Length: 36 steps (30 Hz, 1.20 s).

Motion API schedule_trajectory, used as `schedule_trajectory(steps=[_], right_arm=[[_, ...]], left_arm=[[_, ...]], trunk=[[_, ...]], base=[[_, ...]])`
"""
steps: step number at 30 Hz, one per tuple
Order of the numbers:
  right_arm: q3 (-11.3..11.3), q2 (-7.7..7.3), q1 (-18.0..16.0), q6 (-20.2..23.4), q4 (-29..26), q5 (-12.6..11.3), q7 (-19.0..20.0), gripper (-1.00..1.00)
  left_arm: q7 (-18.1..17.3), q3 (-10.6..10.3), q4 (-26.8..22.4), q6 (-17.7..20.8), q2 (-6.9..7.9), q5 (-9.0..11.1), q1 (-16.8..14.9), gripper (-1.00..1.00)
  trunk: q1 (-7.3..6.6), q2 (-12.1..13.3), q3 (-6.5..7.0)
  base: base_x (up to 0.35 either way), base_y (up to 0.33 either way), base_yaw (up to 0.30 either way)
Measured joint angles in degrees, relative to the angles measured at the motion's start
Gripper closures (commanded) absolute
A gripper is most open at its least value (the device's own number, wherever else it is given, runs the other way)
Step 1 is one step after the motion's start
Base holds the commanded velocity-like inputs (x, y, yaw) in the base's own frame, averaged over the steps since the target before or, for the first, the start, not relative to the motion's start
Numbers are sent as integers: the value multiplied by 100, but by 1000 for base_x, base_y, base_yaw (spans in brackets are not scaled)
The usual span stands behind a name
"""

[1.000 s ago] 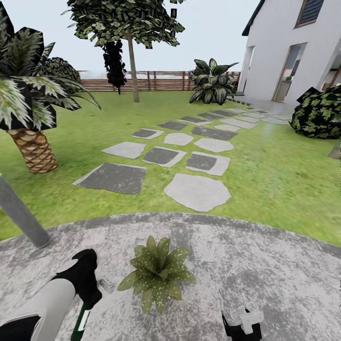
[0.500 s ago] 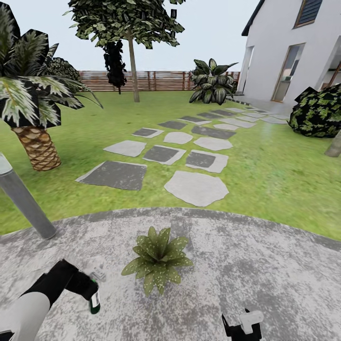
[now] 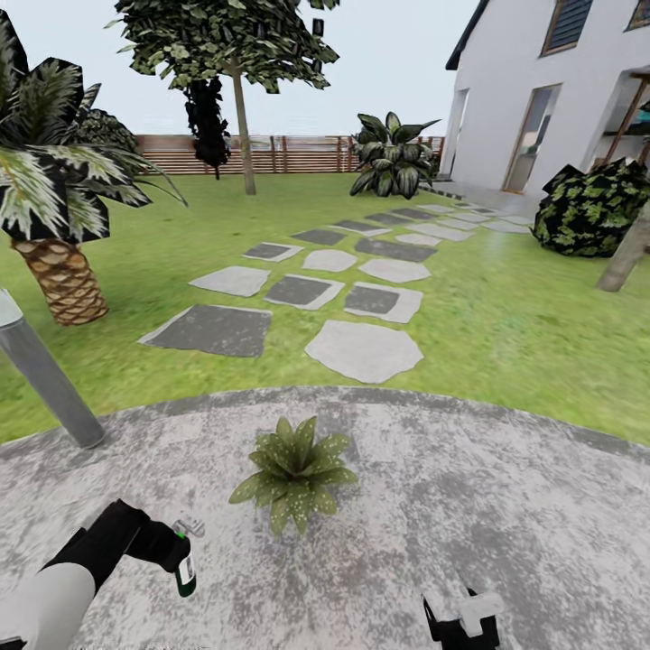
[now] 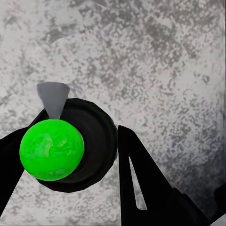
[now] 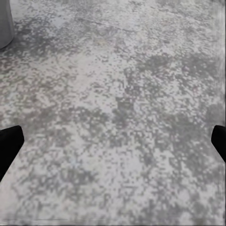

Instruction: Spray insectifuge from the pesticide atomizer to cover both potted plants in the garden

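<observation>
My left gripper (image 3: pixel 177 544) is shut on the pesticide atomizer (image 3: pixel 185 571), a small green and white bottle hanging over the grey stone patio at the lower left. In the left wrist view the atomizer (image 4: pixel 52 149) shows as a bright green round top on a black body with a grey nozzle, between my black fingers (image 4: pixel 139 174). One potted plant (image 3: pixel 293 469), a low speckled green rosette, stands on the patio a short way right of and beyond the atomizer. My right gripper (image 3: pixel 462 618) stands open low at the bottom edge, with its fingertips (image 5: pixel 9 146) wide apart over bare stone.
A grey metal post (image 3: pixel 45 375) leans at the patio's left rim. A scaly-trunked palm (image 3: pixel 63 280) stands behind it on the lawn. Stepping slabs (image 3: pixel 361 350) lead toward the white house (image 3: pixel 551 99), and a brown slatted fence (image 3: pixel 289 153) closes the far side.
My left arm has dropped lower and stretched forward, carrying the atomizer nearer the plant. The view has shifted a little, so the plant sits higher in the picture.
</observation>
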Motion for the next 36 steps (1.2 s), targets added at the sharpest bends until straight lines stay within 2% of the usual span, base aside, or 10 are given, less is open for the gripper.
schedule_trajectory(steps=[11, 31, 34, 36], right_arm=[[0, 1, 0, 0, 0, -1, 0, -100], [0, 0, 0, 2, 0, 0, 1, -100], [-10, 7, -1, 2, -24, -1, 0, -100], [-20, 4, -1, -2, -38, -2, 0, -100]], left_arm=[[10, -4, 19, 0, -7, 4, 0, 100], [9, -16, 63, -8, -20, -2, 0, 100], [7, -17, 63, -18, -107, 26, 2, 100], [7, -24, 62, -31, -249, 19, 2, 100]], trunk=[[-1, 0, 0], [-4, 0, 17], [-4, 0, 23], [-4, 0, 24]], base=[[-301, -51, -264], [-5, -4, -265], [0, 0, -66], [0, 0, -11]])
